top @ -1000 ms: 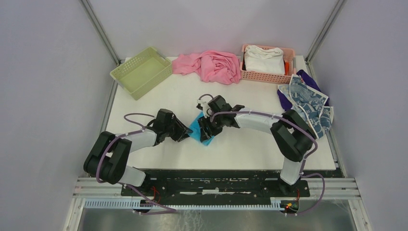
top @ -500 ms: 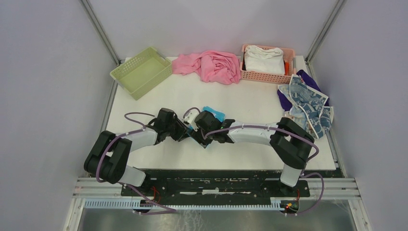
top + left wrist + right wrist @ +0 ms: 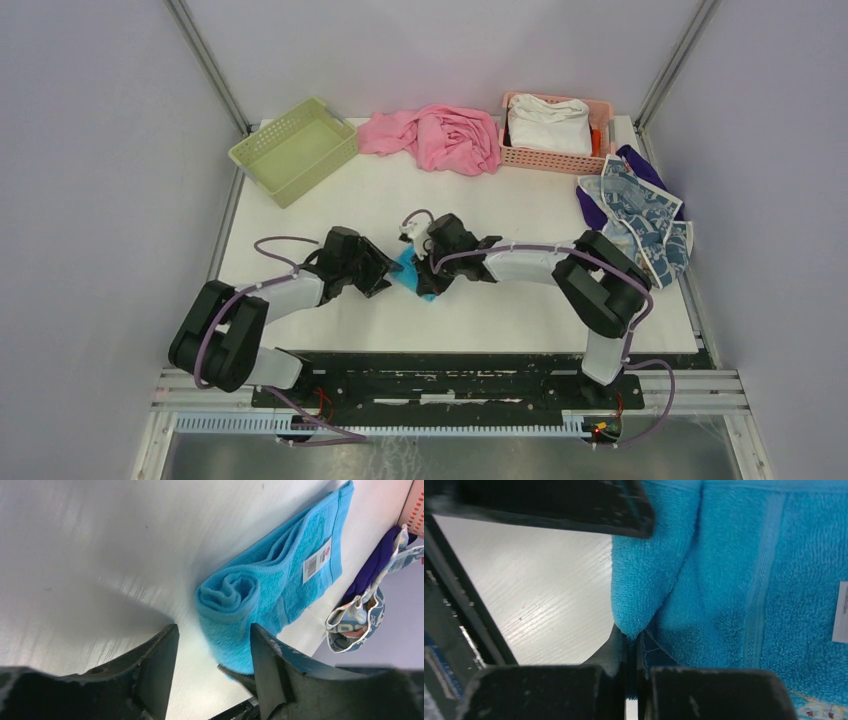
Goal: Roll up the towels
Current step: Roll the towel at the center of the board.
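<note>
The blue towel (image 3: 407,264) lies near the middle of the desk (image 3: 330,205), a little toward 6 o'clock, between the two wrists. It is partly rolled. In the left wrist view the rolled end shows as a spiral, and the flat remainder runs away toward 1 o'clock with a white barcode label (image 3: 317,562) on it.

The left pincer (image 3: 213,630) is spread wide, its fingers on either side of the roll's near end. The finger at 3 o'clock is just beside the cloth, but I cannot tell whether it touches.

The right pincer (image 3: 631,644) is pressed together. A hanging fold of the blue towel comes down to the seam between its tips and looks nipped there.

The printed towel (image 3: 640,215), white with dark blue, sits crumpled over the desk's 3 o'clock edge on a purple cloth (image 3: 640,163). A pink cloth (image 3: 440,137) lies at 12 o'clock and a green basket (image 3: 262,148) at 10 o'clock. At 1 o'clock a pink basket (image 3: 550,158) holds a white cloth (image 3: 547,122).
</note>
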You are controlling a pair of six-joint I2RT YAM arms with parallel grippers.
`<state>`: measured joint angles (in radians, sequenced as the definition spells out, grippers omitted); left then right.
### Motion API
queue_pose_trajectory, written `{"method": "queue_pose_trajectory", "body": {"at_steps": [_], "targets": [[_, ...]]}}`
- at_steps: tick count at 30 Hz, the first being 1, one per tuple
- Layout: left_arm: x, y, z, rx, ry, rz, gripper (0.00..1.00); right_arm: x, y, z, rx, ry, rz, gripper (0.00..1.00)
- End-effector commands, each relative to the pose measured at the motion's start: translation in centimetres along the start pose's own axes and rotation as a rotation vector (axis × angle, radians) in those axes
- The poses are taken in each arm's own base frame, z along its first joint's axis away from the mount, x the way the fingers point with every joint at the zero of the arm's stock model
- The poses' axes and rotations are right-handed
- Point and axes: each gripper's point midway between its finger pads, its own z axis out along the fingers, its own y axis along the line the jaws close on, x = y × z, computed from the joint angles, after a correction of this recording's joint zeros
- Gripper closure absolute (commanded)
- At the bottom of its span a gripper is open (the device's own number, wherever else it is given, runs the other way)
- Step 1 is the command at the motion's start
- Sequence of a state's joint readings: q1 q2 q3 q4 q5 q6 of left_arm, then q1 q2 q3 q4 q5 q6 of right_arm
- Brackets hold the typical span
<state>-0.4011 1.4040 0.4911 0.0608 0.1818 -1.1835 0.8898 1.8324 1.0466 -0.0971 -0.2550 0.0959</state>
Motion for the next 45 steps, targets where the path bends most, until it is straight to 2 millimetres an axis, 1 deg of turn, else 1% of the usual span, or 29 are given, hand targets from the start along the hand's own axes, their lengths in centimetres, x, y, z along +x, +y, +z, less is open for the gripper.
{"method": "queue_pose_trajectory", "body": {"at_steps": [1,6,7,10,12,14,18,22,25,28,31,33,38,40,43,45], "targets": [[-0.1,2.7,-0.5,-0.074,-0.044,0.014,0.33,-1.0,1.4,-1.1,-0.320,-0.078,0.252,1.00],[-0.2,0.7,-1.3,0.051,-0.056,0.042,0.24,-0.6,0.7,-0.7,-0.512,-0.083,0.473,0.99],[-0.2,0.3,-1.3,0.074,-0.055,0.048,0.24,-0.6,0.6,-0.7,-0.546,-0.081,0.508,0.99],[-0.1,-0.8,-1.2,0.145,-0.047,0.046,0.23,-1.5,-0.1,-0.7,-0.628,-0.110,0.629,0.99],[0.1,-1.2,-1.0,0.177,-0.038,0.032,0.23,-1.8,-0.8,-0.7,-0.663,-0.135,0.702,1.00],[0.1,-1.1,-0.6,0.183,-0.031,0.017,0.24,-1.8,-1.8,-0.7,-0.677,-0.149,0.777,1.00],[-0.2,-1.0,0.0,0.196,-0.020,-0.015,0.27,-1.1,-3.0,-0.4,-0.700,-0.140,0.895,0.99],[-0.4,-1.4,0.7,0.210,-0.006,-0.019,0.29,0.8,-3.3,0.4,-0.673,-0.074,0.964,1.00],[-0.4,-1.5,1.3,0.211,0.008,-0.022,0.31,2.8,-3.5,1.2,-0.618,-0.004,0.983,0.99],[-0.5,-1.4,2.1,0.204,0.016,-0.025,0.33,4.2,-3.5,1.5,-0.583,0.046,0.987,1.00],[-0.4,-0.9,3.0,0.182,0.029,-0.026,0.36,4.7,-3.5,1.6,-0.573,0.058,0.989,1.00],[-0.2,-0.5,3.7,0.164,0.039,-0.031,0.40,4.8,-3.5,1.6,-0.567,0.061,0.984,0.99],[0.2,1.3,5.1,0.104,0.052,-0.043,0.55,4.8,-3.7,1.1,-0.510,0.075,0.919,0.95],[0.3,1.9,5.3,0.075,0.047,-0.051,0.61,4.6,-3.7,0.6,-0.476,0.079,0.879,0.90],[-0.1,2.7,4.9,0.015,0.017,-0.055,0.69,4.0,-3.8,-0.6,-0.412,0.072,0.804,0.74],[-0.8,3.1,4.3,-0.044,-0.020,-0.045,0.73,3.5,-3.6,-1.6,-0.358,0.066,0.739,0.67]]}}
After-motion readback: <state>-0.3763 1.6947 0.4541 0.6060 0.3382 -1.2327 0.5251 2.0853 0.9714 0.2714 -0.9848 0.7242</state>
